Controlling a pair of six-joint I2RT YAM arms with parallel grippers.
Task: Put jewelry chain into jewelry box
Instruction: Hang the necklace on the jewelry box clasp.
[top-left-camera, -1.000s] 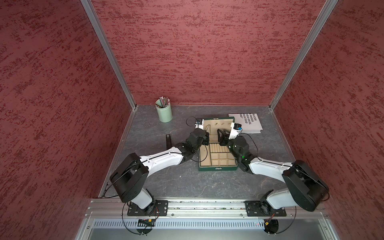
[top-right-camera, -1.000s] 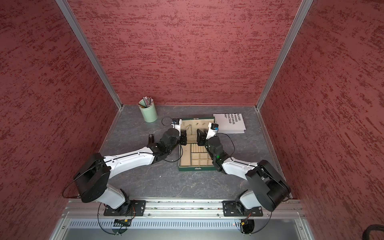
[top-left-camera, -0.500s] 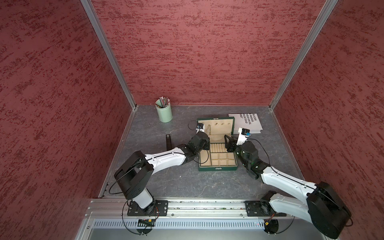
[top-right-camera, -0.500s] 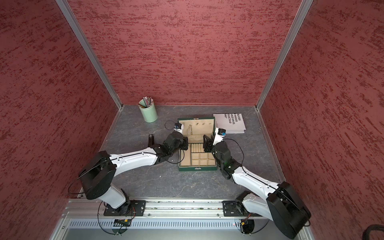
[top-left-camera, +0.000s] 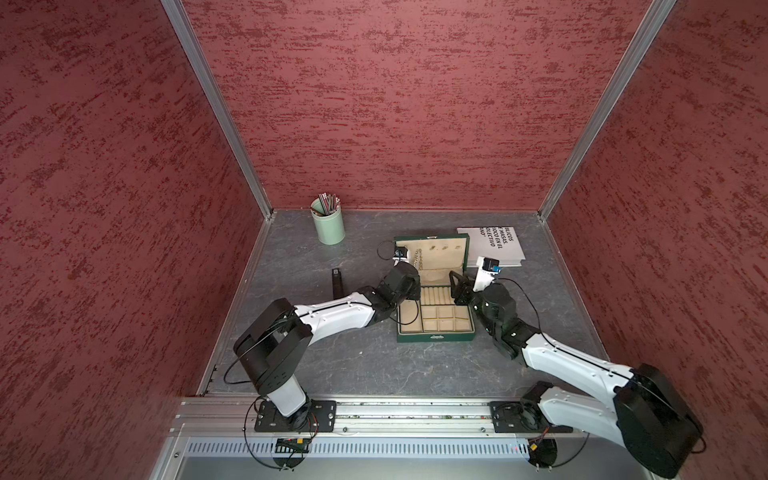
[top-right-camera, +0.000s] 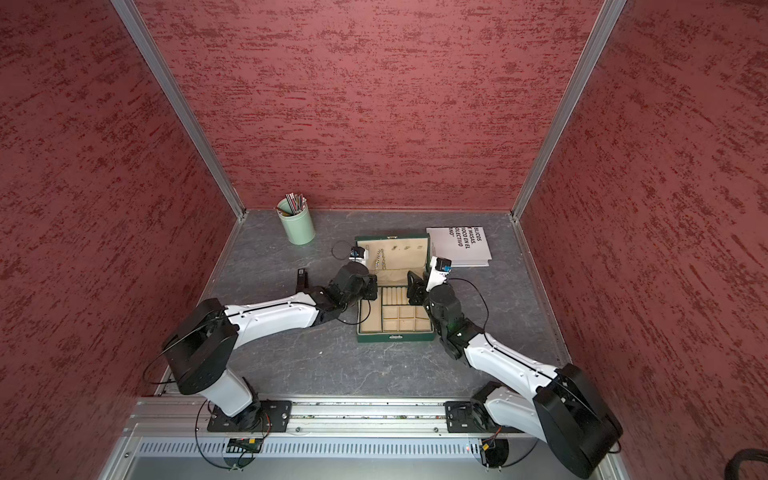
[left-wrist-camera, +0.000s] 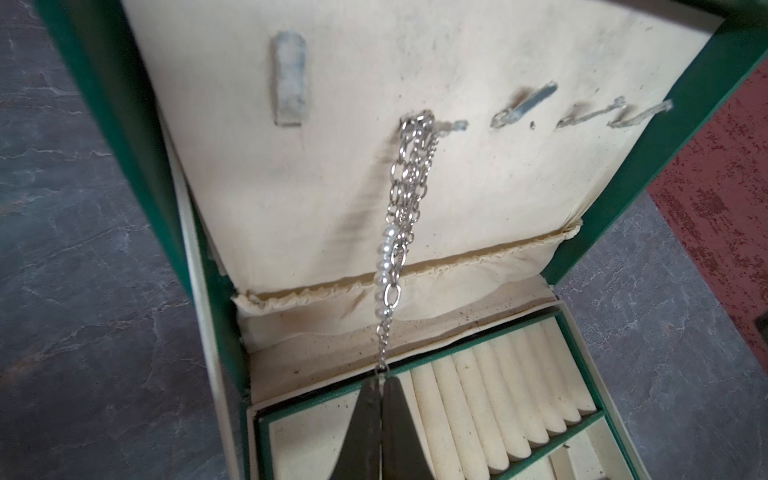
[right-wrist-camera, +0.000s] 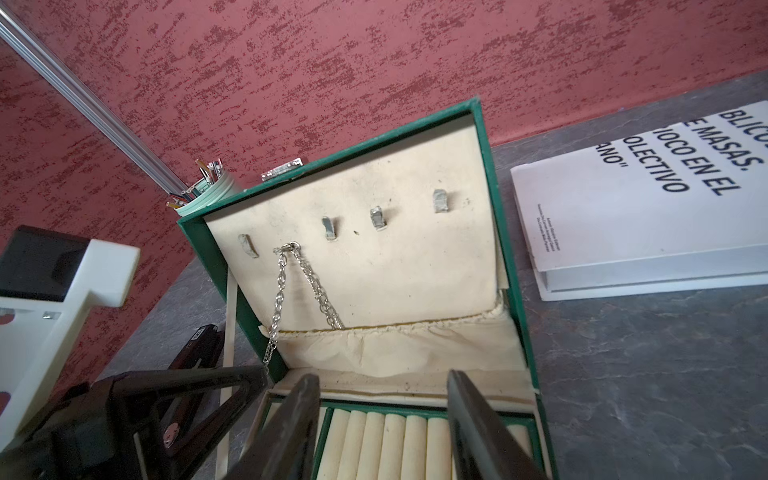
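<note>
1. Centrally, the dark green jewelry box (top-left-camera: 435, 336) sat open on the grey table (top-left-camera: 374, 374), its lid upright and its beige lining showing in both top views.
2. The white book (top-left-camera: 494, 249) lay just beside the lid, on the right arm's side.
3. The mint pencil cup (top-left-camera: 330, 226) stood well apart, near the back wall.
4. The right gripper (right-wrist-camera: 382, 376) hovered over the ring rolls (left-wrist-camera: 519, 395), fingers spread apart, holding nothing.
5. The left gripper (left-wrist-camera: 381, 378) was pinched tight on the chain's lower end.
6. The jewelry chain (left-wrist-camera: 409, 199), silvery with pale beads, hung from a hook (left-wrist-camera: 453, 124) on the lid lining. One strand ran taut to the left gripper and another dropped into the gathered pocket (right-wrist-camera: 395, 345).
</note>
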